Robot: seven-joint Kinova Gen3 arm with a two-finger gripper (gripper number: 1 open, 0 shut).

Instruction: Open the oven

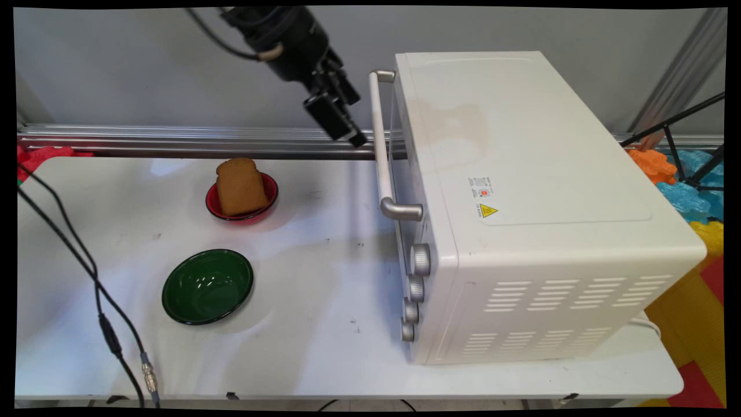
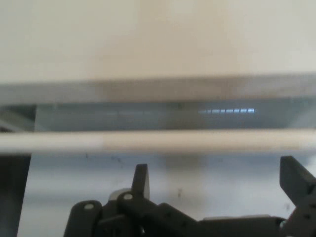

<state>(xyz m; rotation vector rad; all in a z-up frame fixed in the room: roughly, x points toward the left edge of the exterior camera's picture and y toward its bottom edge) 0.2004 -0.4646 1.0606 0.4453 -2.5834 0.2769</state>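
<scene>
A white toaster oven [image 1: 538, 197] stands on the right half of the table, its door facing left and shut. Its long handle bar [image 1: 379, 133] runs along the door's top edge. My black gripper [image 1: 353, 136] hangs just left of that bar, near its far part, tilted toward it. In the hand view the handle bar [image 2: 158, 140] crosses the picture above my gripper [image 2: 217, 180], whose fingers [image 2: 140, 180] stand apart, open, with nothing between them. The oven's top [image 2: 158, 39] fills the upper part of that view.
A red bowl [image 1: 267, 204] with a slice of brown bread [image 1: 240, 186] sits left of the oven. A green bowl [image 1: 207, 286] lies nearer the front. Four knobs [image 1: 415, 289] line the oven's front. Black cables [image 1: 104, 313] hang at the left.
</scene>
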